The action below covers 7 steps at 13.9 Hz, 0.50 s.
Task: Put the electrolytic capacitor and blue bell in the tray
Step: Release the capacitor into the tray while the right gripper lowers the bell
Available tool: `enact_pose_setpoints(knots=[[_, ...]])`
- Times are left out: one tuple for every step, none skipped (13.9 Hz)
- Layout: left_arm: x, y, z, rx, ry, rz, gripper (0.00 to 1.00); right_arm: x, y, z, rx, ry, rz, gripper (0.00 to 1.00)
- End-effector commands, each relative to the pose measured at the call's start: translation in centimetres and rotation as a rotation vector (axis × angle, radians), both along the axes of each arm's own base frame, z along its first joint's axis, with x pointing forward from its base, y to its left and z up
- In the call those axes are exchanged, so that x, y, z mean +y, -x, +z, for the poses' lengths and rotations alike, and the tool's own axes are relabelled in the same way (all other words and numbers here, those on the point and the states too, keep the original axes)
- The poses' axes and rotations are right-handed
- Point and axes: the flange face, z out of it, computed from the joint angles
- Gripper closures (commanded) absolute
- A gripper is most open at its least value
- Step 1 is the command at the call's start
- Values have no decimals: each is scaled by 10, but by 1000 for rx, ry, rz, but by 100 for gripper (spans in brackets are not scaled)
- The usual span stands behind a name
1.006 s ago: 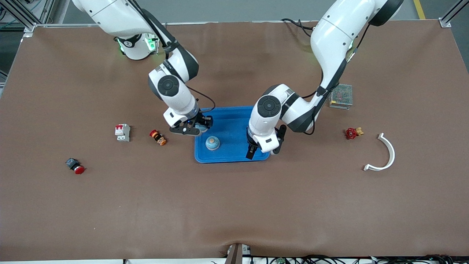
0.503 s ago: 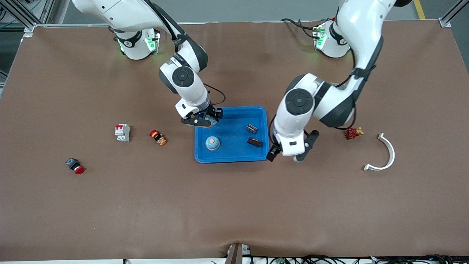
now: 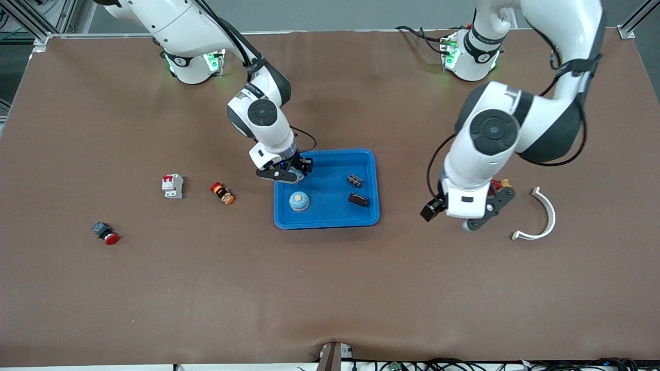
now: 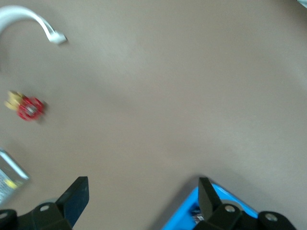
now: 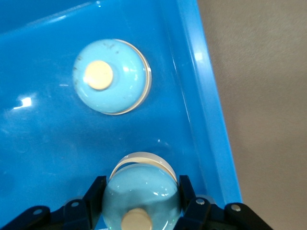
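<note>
A brown mat (image 3: 330, 288) is covering the table, with metal frame posts (image 3: 26, 20) showing at the corners by the arm bases and cables (image 3: 464, 365) trailing along the edge nearest the front camera.

The blue tray (image 3: 330, 220) is lying mid-table, its long side running between the two arms' ends. A blue bell (image 3: 299, 201) is sitting upright in it, its tan button facing up. Two small dark capacitors (image 3: 354, 180) (image 3: 358, 199) are lying on their sides toward the left arm's end of the tray; the nearer one is lying roughly along the tray's long side, the other is slanting.

The right gripper (image 5: 139, 211) is hanging over the tray's corner nearest its own base, its fingers clamping a second blue bell (image 5: 140, 194), button visible.

The left gripper (image 4: 141, 199) is hovering over bare mat between the tray and a red valve (image 4: 29, 108), fingers spread wide, holding nothing. A white curved piece (image 3: 541, 216) is lying nearby.
</note>
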Motion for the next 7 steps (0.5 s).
enact_pose_setpoints(knots=[[34,8,39,28,-33,-124,0,7,-4,-4,-18,7,-14,100],[47,10,48,41,-43,-150,0,8,-5,-8,-14,7,-14,100],[64,12,59,61,-53,-191,0,10,-6,-8,-16,5,-17,100],[75,16,68,82,-59,-243,0,11,-6,-9,-13,4,-34,100],[85,21,81,94,-70,-287,0,12,-7,-8,-15,2,-56,100],[95,25,89,107,-75,-314,0,14,-6,-8,-13,2,-69,100],[107,29,103,104,-78,-322,0,17,-7,-6,-17,-3,-75,100]])
